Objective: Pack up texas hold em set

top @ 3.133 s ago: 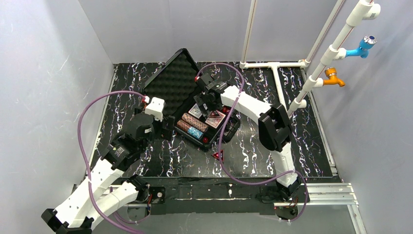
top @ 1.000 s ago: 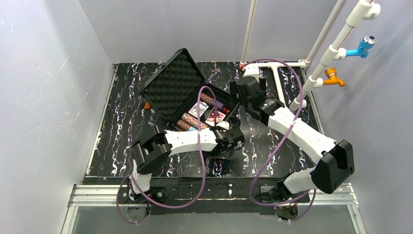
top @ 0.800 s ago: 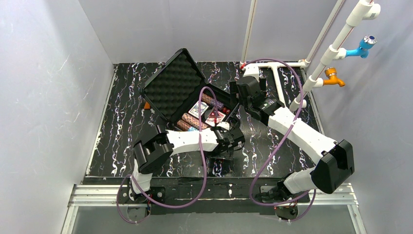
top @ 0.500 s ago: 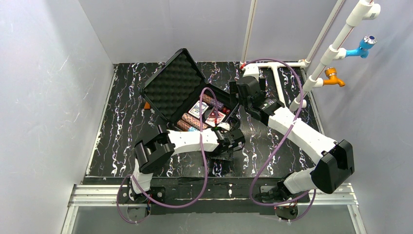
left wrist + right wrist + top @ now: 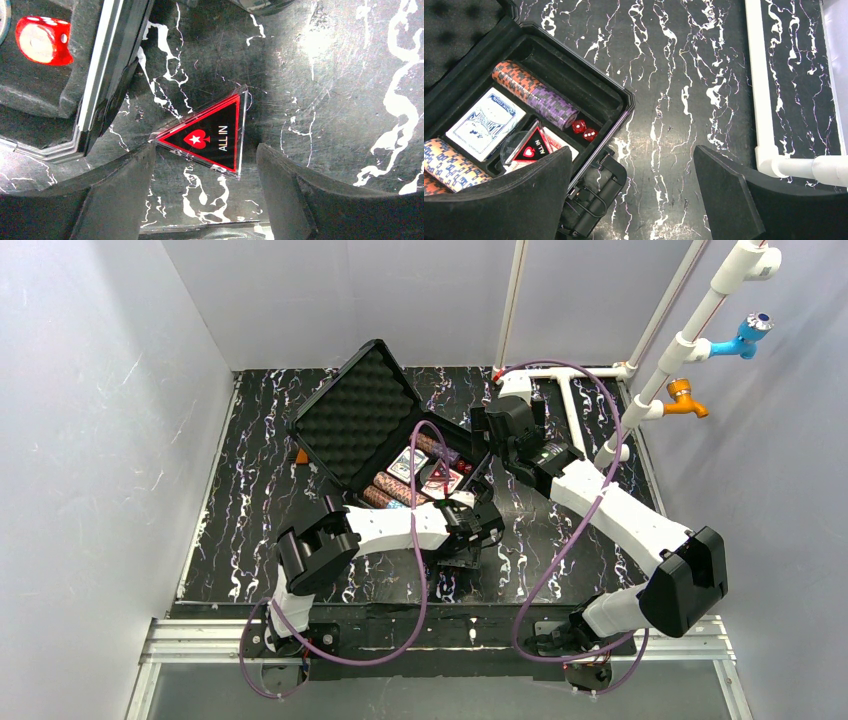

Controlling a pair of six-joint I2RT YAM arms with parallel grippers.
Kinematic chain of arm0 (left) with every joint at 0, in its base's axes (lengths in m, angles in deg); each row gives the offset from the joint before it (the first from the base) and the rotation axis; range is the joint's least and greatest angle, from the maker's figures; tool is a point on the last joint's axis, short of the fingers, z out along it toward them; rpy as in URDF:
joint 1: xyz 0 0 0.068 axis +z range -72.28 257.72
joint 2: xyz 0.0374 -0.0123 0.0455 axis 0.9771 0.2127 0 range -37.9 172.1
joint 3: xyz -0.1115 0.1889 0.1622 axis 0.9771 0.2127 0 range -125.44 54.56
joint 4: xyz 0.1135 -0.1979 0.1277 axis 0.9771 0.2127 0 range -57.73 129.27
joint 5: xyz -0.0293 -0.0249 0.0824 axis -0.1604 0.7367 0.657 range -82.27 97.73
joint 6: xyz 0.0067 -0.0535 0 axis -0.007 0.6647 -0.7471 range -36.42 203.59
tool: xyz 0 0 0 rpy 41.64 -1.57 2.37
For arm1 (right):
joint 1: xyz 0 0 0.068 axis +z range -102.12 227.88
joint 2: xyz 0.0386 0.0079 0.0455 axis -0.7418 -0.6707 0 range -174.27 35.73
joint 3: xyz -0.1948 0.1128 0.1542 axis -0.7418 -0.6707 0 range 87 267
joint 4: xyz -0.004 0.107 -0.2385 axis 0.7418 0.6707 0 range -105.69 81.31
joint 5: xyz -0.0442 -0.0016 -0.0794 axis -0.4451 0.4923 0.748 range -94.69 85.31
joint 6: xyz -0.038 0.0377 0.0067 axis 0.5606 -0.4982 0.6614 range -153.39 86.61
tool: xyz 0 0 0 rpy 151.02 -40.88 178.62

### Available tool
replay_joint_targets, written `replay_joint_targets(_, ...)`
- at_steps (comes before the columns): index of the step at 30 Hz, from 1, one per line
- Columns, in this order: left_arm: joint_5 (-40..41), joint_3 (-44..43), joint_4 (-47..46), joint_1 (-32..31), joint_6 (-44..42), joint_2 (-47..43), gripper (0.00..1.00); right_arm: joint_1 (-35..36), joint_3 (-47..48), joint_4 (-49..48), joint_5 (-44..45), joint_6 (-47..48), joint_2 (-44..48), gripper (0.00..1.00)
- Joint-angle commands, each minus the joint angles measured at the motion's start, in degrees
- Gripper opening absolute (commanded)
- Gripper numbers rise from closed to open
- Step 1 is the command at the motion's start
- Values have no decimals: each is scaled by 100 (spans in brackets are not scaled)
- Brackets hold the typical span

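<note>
The black case point(image 5: 350, 420) lies open, its foam lid point(image 5: 454, 25) tilted back. Its tray holds chip rolls point(image 5: 536, 95), a card deck point(image 5: 481, 125), a red triangular marker point(image 5: 531, 147) and red dice point(image 5: 584, 130). A second red triangular "ALL IN" marker point(image 5: 212, 137) lies flat on the table beside the case's corner point(image 5: 107, 75). My left gripper point(image 5: 205, 200) is open just above it, one finger point(image 5: 120, 195) on each side, not touching. A red die point(image 5: 42, 32) shows in the case. My right gripper point(image 5: 631, 200) is open and empty, above the table right of the case.
A white pipe frame point(image 5: 565, 390) lies on the black marbled table at the back right, with uprights carrying blue and orange taps point(image 5: 745, 335). The case's handle and latch point(image 5: 594, 192) stick out toward my right gripper. A small orange object point(image 5: 301, 455) lies left of the case.
My left arm has swung from the left of the case to its front right and eased down over the marker on the table. My right arm has withdrawn from the case to the back right.
</note>
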Motion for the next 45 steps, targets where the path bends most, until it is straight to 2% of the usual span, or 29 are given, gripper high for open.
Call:
replay_joint_targets(1, -16, 30, 31, 42, -9, 17, 71, 3, -59, -276, 29, 61, 100, 98)
replay_joint_targets(13, -146, 68, -66, 106, -106, 82, 65, 1, -76, -284, -25, 70, 80, 98)
replay_joint_targets(19, -111, 51, -34, 102, -340, 46, 80, 4, -85, -303, -56, 83, 78, 98)
replay_joint_targets(25, -50, -21, 120, 104, -648, 102, 87, 4, -85, -318, -86, 88, 69, 98)
replay_joint_targets(36, 75, -192, 83, 89, -995, 283, 87, 3, -103, -346, -108, 105, 43, 98)
replay_joint_targets(45, 16, -242, 82, 89, -1037, 366, 81, 4, -129, -369, -117, 123, 42, 98)
